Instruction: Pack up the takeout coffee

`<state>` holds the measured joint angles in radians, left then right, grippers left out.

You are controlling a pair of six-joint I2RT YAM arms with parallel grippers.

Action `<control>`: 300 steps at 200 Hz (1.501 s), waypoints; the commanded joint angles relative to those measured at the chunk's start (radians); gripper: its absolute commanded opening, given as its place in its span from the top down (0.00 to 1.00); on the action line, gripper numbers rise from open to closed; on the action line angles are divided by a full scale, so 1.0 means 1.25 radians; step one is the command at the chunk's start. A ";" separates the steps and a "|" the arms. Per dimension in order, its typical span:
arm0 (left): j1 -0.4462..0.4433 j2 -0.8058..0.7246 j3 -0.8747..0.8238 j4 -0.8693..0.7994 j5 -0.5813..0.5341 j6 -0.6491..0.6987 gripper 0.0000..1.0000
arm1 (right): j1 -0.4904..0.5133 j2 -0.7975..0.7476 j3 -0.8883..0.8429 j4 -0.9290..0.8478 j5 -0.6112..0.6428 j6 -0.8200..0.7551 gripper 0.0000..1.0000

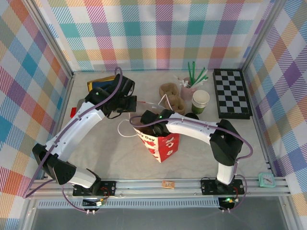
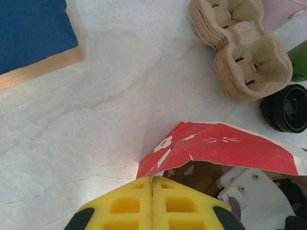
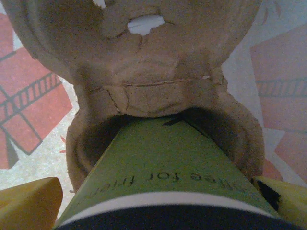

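The takeout coffee (image 3: pixel 168 167), a green cup with a cream band and black lid, stands in one socket of a pulp carrier (image 3: pixel 158 62) inside the red paper bag (image 1: pixel 163 146). My right gripper (image 3: pixel 158 196) reaches down into the bag, and its yellow fingers (image 3: pixel 29 201) stand wide apart on either side of the cup. My left gripper (image 2: pixel 152 181) is shut on the bag's red rim (image 2: pixel 172 153) at the back left of the bag. In the top view that left gripper (image 1: pixel 138 103) sits just behind the bag. The right gripper's fingers are hidden there by the bag's mouth.
A stack of pulp carriers (image 1: pixel 171 96) lies behind the bag, with a lidless green-and-cream cup (image 1: pixel 200 101) and a loose black lid (image 2: pixel 288 108) to their right. A pink holder of straws (image 1: pixel 189 86), a chessboard (image 1: pixel 231 93) and a blue book (image 1: pixel 100 85) stand farther back.
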<state>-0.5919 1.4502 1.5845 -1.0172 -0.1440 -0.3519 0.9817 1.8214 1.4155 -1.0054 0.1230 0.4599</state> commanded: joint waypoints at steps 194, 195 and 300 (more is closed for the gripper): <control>0.002 0.002 0.049 -0.009 -0.005 -0.017 0.93 | 0.005 -0.064 0.079 -0.067 0.008 -0.018 0.01; 0.002 0.002 0.050 -0.010 -0.005 -0.017 0.93 | 0.004 -0.064 0.080 -0.067 0.009 -0.018 0.01; 0.002 -0.015 0.055 -0.022 -0.011 -0.016 0.90 | 0.004 -0.079 0.092 -0.096 0.022 -0.021 0.01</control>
<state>-0.5922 1.4582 1.6222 -1.0214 -0.1425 -0.3557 0.9821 1.7676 1.5021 -1.0843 0.1410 0.4477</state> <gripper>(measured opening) 0.103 0.989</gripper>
